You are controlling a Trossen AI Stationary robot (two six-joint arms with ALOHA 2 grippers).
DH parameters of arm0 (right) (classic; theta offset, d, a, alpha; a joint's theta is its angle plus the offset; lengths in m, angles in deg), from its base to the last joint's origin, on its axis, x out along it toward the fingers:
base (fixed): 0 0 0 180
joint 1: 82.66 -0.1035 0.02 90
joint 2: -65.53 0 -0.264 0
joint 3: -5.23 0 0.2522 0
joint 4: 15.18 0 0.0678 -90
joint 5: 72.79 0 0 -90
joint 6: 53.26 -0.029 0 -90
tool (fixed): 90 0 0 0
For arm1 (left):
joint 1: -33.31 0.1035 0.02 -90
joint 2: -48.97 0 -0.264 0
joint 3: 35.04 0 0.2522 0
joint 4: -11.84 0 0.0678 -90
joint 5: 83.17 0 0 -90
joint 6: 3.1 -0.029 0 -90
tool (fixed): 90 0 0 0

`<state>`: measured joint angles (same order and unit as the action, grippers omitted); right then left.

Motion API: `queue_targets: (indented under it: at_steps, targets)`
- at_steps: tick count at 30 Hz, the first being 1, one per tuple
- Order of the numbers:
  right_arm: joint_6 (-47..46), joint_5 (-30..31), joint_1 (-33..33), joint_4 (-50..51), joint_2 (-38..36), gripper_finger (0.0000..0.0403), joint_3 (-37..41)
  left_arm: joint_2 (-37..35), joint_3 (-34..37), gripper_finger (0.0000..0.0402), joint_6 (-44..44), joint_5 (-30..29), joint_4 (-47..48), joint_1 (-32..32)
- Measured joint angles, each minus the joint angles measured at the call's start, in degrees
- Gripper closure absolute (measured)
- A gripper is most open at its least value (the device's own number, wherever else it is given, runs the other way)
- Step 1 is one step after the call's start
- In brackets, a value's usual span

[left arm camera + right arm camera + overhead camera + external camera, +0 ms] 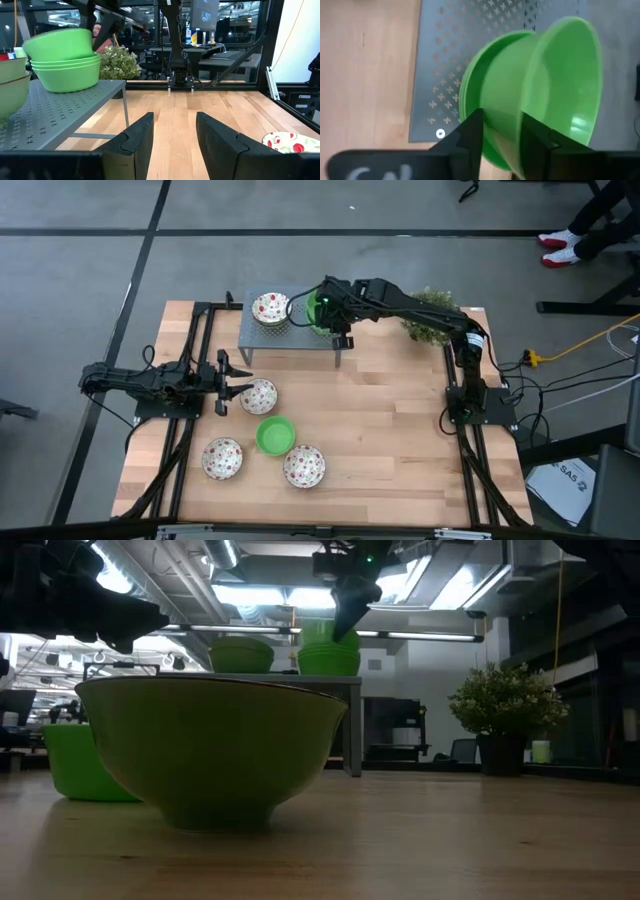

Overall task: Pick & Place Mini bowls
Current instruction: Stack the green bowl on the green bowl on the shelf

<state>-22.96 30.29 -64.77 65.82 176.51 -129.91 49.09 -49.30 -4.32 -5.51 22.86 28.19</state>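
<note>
In the lower half of the overhead frame we see four bowls loose on the wooden surface (400,430): a speckled bowl (222,458) at lower left, a second speckled bowl (304,467) beside it, a plain green bowl (276,434) between and just above them, and a third speckled bowl (259,396) at centre left. The left gripper (222,383) lies just beside that third bowl, on its left, with its fingers apart and nothing between them; in its wrist view the second speckled bowl's rim shows at lower right.

Farther up the frame stands the grey perforated shelf (262,337). It carries a speckled stack (270,308) toward its left end and a green stack (65,72) toward its right. The right gripper (501,131) reaches in from the right of the frame and pinches the wall of the top green bowl (555,90), which sits tilted above the stack and not yet nested flat. We judge that the next move turns on this relation: the held bowl is directly over the stack, so it needs only to settle level before release. The right arm is plainly nearer to the shelf, the left to the loose bowls.

Beyond the shelf, a small bushy plant (432,318) stands at the surface's upper right edge. Past it lie grey floor, cables and, in the top right corner, a person's red-and-white shoes (558,248).
</note>
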Motion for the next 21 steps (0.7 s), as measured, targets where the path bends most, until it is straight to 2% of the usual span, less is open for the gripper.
queue_targets:
  at_steps: [6, 16, 21]
  targets:
    - [-2.08, 1.47, 0.00, 0.40, 0.00, 0.0273, 0.00, 0.02, 0.01, 0.0258, 0.00, 0.00, 0.00, -0.01]
    - [-2.22, 1.37, -0.13, 0.48, 0.00, 0.0270, 0.00, 0.02, 0.01, 0.0258, 0.00, 0.00, 0.00, 0.00]
    - [-2.74, 0.20, -0.13, 0.40, 0.00, 0.0270, -2.57, 0.02, 0.01, 0.0258, 0.00, 0.00, 0.00, -0.02]
